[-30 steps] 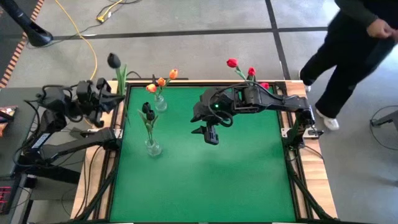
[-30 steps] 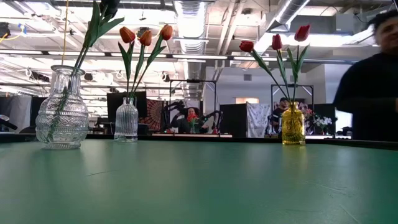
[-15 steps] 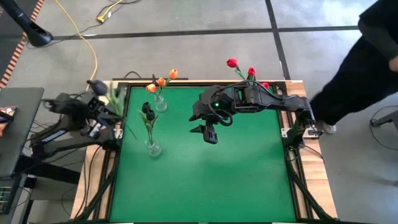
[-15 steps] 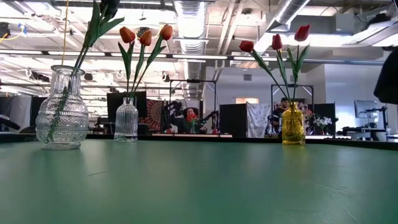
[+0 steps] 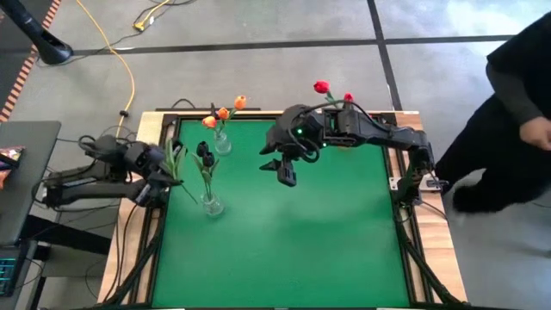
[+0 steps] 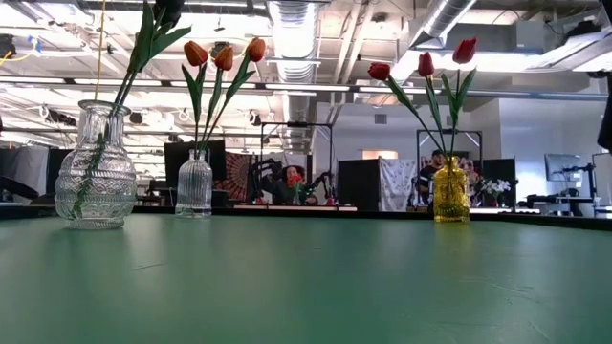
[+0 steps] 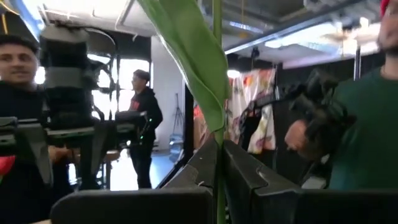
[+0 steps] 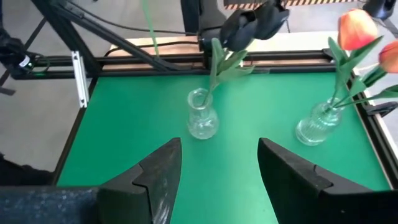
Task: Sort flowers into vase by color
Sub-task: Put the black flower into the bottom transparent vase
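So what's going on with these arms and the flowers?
The robot is sorting tulips into vases by color. Orange ones stand in one clear vase, red ones in the yellow vase, and two dark ones in another clear vase. The left gripper, at the table's left edge, is shut on a green stem. The right gripper hovers open mid-table, holding nothing.

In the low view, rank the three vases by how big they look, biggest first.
1. Round clear vase; it also stands nearer the camera, so its true size is unsure.
2. Ribbed clear vase and yellow vase look alike.
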Controlling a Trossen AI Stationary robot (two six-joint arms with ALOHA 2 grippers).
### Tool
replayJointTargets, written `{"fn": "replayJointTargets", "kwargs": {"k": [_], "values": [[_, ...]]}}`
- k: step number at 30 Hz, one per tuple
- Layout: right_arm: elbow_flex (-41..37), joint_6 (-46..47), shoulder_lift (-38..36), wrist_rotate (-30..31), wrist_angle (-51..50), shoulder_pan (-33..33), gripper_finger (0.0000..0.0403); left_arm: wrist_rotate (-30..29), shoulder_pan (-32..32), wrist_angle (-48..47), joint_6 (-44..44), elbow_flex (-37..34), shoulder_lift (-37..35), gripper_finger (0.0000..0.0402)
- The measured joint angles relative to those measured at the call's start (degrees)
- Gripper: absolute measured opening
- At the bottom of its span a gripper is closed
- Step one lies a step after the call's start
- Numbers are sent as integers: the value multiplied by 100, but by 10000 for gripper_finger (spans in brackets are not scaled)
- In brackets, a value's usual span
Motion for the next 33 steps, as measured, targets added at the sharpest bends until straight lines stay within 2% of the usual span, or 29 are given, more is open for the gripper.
{"fn": "replayJointTargets", "kwargs": {"k": [5,12,17,29,33], "values": [[0,1,0,-1,11,-60,238,-223,-148,-504,578,0,2,0],[0,-1,0,-1,10,-77,238,-300,-297,-1131,903,0,0,0],[0,-1,0,-2,26,-88,238,-624,-312,-1766,1320,2,4,0],[0,1,0,-1,197,-88,238,-465,-309,-1927,1618,-21,0,0],[0,1,0,0,231,-88,238,-432,-309,-1220,1521,-504,-8,0]]}}
